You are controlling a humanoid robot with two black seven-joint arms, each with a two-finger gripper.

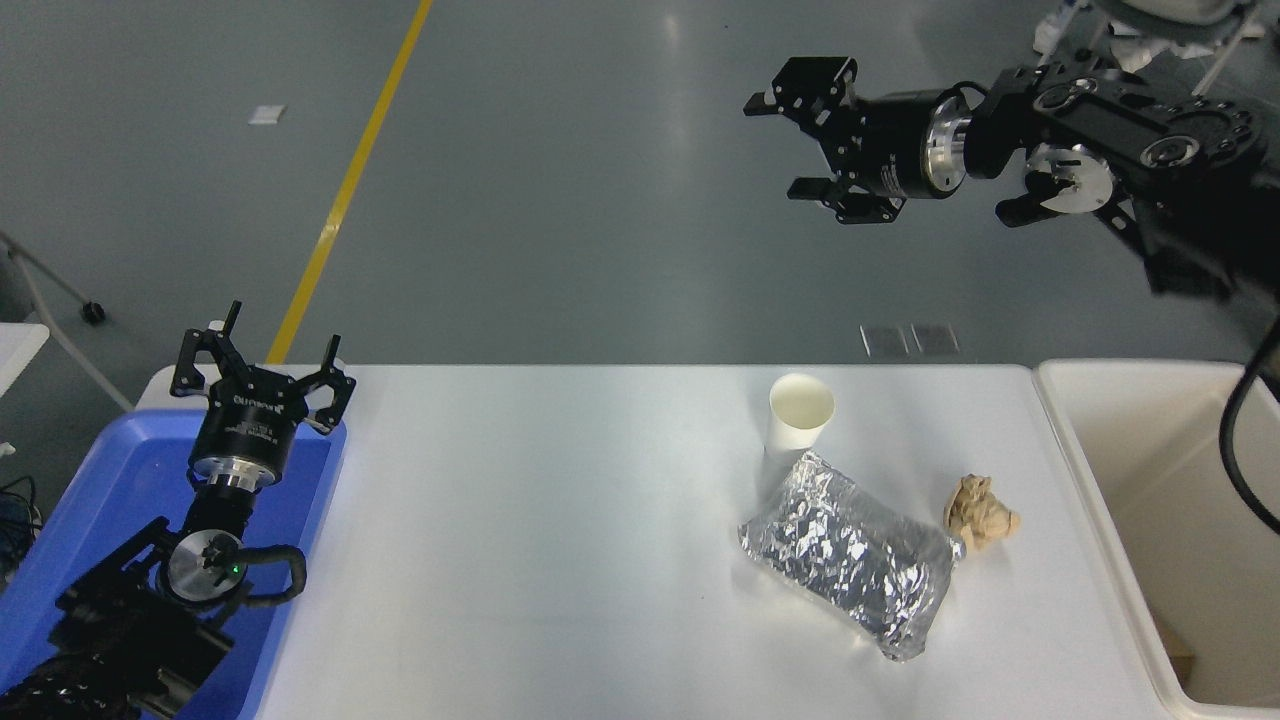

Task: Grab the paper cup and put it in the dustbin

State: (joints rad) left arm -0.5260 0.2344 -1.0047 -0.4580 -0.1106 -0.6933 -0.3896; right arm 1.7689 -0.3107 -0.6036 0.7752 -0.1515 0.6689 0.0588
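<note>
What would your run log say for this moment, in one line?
right gripper: open, raised high, empty | paper cup: upright on table | dustbin: at right | left gripper: parked, open

Bright, even overhead light, soft glare streaks on the floor point(680, 150), sharp focus, faint shadows.

A single head camera looked from high on the robot's side, facing forward and down toward twelve o'clock. It took in the whole white table point(560, 560) at middling range and the grey floor point(560, 180) beyond. No second view overlapped it.
</note>
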